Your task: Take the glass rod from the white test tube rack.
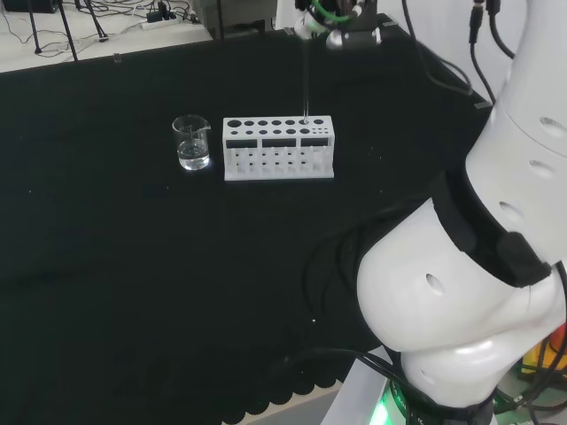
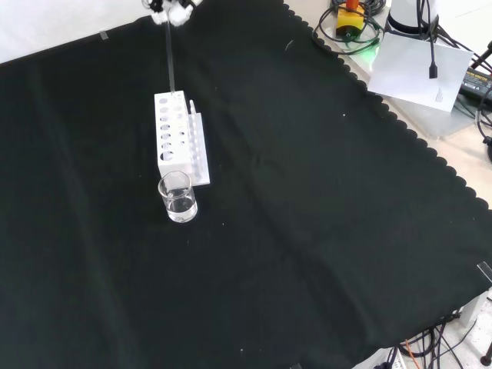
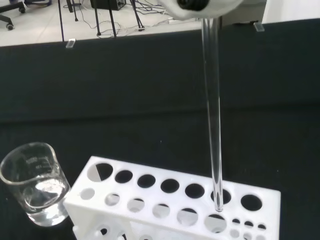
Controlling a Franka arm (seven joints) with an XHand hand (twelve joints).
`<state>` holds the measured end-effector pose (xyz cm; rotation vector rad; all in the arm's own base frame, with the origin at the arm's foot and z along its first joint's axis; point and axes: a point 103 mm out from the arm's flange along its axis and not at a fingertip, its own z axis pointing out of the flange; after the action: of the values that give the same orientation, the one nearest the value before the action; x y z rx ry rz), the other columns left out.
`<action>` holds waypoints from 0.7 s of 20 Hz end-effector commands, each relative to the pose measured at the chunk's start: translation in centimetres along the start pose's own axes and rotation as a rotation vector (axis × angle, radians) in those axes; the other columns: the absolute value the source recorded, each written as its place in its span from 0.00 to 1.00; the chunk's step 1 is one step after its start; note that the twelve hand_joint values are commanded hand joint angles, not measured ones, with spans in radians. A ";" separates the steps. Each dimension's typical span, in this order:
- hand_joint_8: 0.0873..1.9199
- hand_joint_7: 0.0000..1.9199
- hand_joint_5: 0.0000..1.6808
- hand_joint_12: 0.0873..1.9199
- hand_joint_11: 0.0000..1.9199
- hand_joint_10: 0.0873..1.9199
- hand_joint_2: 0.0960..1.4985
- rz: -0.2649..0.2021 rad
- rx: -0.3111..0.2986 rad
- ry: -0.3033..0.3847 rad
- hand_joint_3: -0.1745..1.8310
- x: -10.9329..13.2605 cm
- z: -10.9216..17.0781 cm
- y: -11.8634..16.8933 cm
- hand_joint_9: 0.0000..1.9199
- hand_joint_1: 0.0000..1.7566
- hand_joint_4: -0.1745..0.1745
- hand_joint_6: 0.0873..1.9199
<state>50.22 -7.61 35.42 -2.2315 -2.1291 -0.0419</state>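
The white test tube rack [image 1: 278,147] stands on the black cloth, its top plate pierced with rows of holes. A clear glass rod [image 1: 306,80] hangs upright just above the holes near the rack's right end in the head view. My hand [image 1: 335,25] is high above the rack, shut on the rod's upper end. In the wrist view the glass rod [image 3: 213,110] hangs from the hand [image 3: 200,6], and its lower tip is just above the holes of the rack [image 3: 150,195]. The front view shows the rod [image 2: 170,58] upright over the rack's [image 2: 175,137] far end, under the hand [image 2: 171,8].
A small glass beaker [image 1: 192,143] holding some clear liquid stands close to the rack's left end in the head view, and nearer the camera than the rack in the front view, beaker [image 2: 178,197]. The arm's white links [image 1: 478,266] stand at the right.
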 end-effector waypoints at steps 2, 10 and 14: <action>0.58 0.57 0.62 0.35 0.81 0.44 0.69 -0.009 -0.047 0.002 0.10 0.0 -4.7 -2.1 0.82 0.74 0.00 0.28; 0.58 0.57 0.62 0.35 0.81 0.44 0.70 -0.002 -0.068 0.008 0.10 0.4 -5.4 -2.3 0.82 0.74 0.00 0.28; 0.58 0.57 0.62 0.35 0.82 0.44 0.70 -0.021 -0.082 0.009 0.10 1.2 -5.8 -2.1 0.82 0.74 0.00 0.27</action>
<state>48.13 -7.35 40.89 -2.2576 -2.1641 -0.1254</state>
